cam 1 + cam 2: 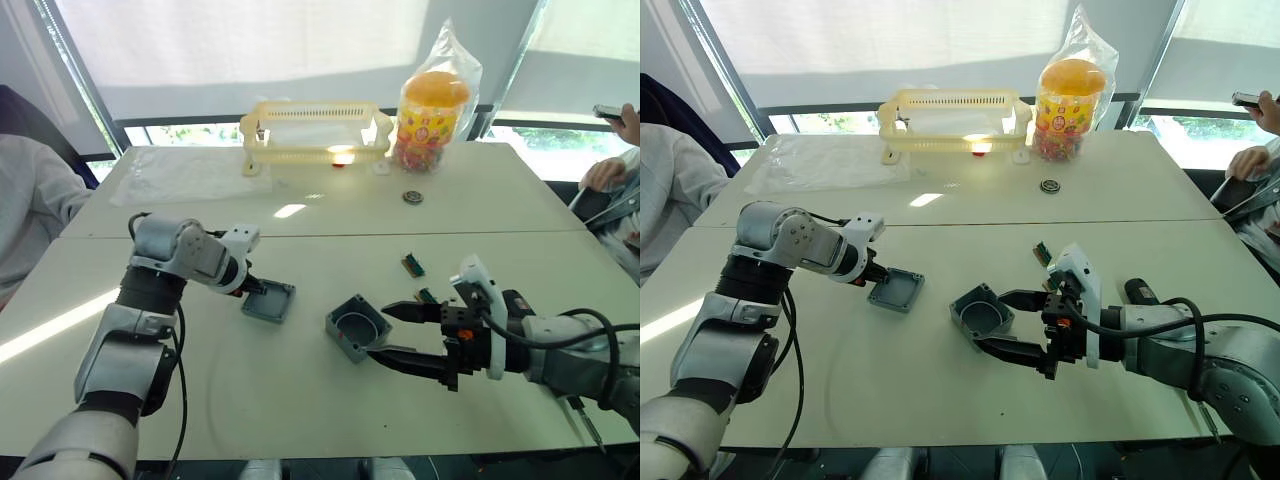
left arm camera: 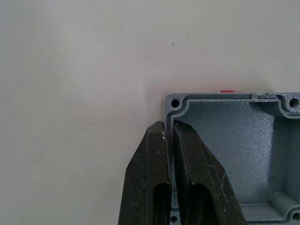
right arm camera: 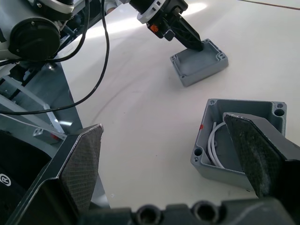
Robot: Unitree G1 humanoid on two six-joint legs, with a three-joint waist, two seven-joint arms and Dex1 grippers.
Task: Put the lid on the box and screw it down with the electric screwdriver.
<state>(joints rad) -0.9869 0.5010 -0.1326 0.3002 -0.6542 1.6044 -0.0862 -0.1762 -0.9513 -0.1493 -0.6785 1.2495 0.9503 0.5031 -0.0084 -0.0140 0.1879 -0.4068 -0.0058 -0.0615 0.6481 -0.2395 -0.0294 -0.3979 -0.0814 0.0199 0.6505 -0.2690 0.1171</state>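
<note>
I am pinching one rim wall of the lid (image 1: 269, 301), left of centre on the tabletop (image 1: 300, 400), with my left claw (image 1: 250, 287); it looks light, stiff and slippery, while my right claw (image 1: 400, 335) is gaping empty beside the box (image 1: 357, 327)

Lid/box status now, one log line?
left gripper: shut on lid rim | right gripper: open beside box | lid: off box
</note>
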